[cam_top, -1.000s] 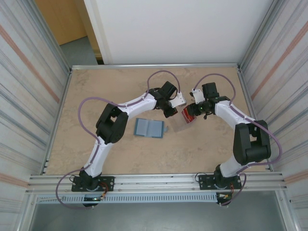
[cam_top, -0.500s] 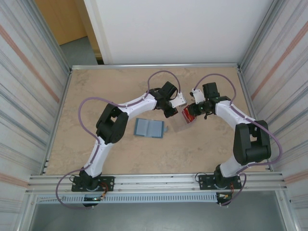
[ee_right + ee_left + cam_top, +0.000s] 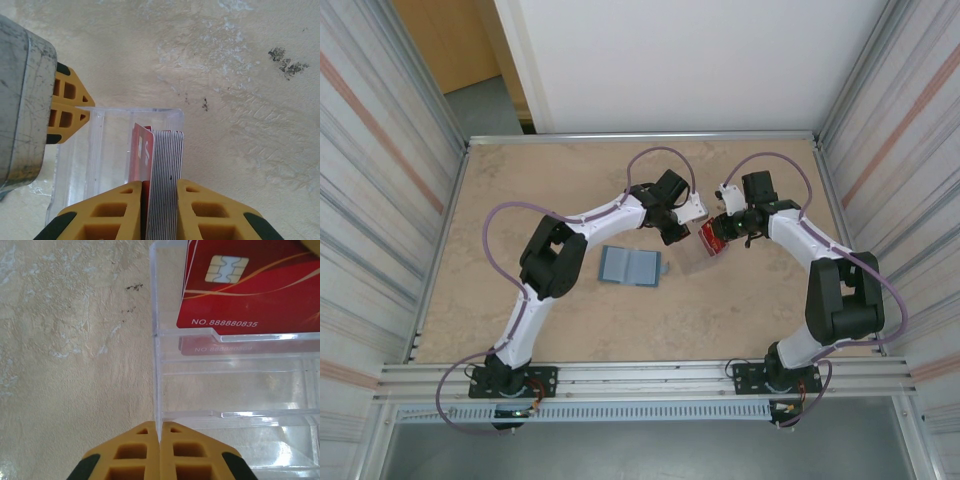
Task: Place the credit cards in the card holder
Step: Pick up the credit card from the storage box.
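Note:
A stack of red credit cards (image 3: 166, 160) stands on edge inside a clear plastic case (image 3: 100, 150). My right gripper (image 3: 159, 182) is shut on that stack, one finger against each face. My left gripper (image 3: 160, 424) is shut on the case's thin side wall, and its yellow fingers (image 3: 70, 107) show at the case's far corner. A red card (image 3: 250, 285) with a chip faces the left wrist camera through the case (image 3: 235, 390). From above, only the right gripper is at the cards (image 3: 711, 238). The teal card holder (image 3: 630, 267) lies open and flat, left of them.
The tan table (image 3: 520, 200) is boxed in by corrugated side walls and a white back panel. An aluminium rail (image 3: 640, 380) runs along the near edge, where both arm bases are bolted. Small dark specks (image 3: 285, 57) mark the surface near the case.
The right gripper's fingers have closed in onto the card stack. Both arms and the card holder have stayed almost where they were.

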`<state>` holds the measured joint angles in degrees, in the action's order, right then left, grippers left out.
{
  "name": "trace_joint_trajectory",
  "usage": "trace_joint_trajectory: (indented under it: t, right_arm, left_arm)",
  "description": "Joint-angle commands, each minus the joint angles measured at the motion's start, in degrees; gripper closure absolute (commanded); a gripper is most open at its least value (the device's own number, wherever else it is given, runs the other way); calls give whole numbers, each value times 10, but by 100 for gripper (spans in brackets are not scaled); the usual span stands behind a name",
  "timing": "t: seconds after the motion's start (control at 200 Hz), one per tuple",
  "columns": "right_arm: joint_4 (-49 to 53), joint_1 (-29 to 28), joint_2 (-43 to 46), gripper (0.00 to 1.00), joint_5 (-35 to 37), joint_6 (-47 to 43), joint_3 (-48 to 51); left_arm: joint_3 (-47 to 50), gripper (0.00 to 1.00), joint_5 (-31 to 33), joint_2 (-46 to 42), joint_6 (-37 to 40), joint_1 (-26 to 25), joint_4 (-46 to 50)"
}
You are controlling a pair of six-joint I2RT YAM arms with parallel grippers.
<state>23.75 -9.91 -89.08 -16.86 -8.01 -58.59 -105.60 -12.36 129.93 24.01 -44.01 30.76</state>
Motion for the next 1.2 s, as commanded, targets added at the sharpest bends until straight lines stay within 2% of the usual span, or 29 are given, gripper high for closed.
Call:
trace_joint_trajectory:
  t: [0.0,0.261,0.531,1.072,1.193]
  right_arm:
    - [7,10,21,84,5,-7,-2]
    - [12,8,11,74,10,-8,-4]
    - [10,9,17,77,14,-9,-4]
    - [3,12,29,73,18,-9,-1]
    - [3,12,28,77,13,-8,-1]
  left_arm:
    - [18,97,1,15,17,-12,33]
    - [18,97,1,14,17,-11,33]
    - [16,97,1,15,17,-12,33]
    - [15,97,-2,18,18,-11,34]
    - [14,97,-2,18,18,-12,34]
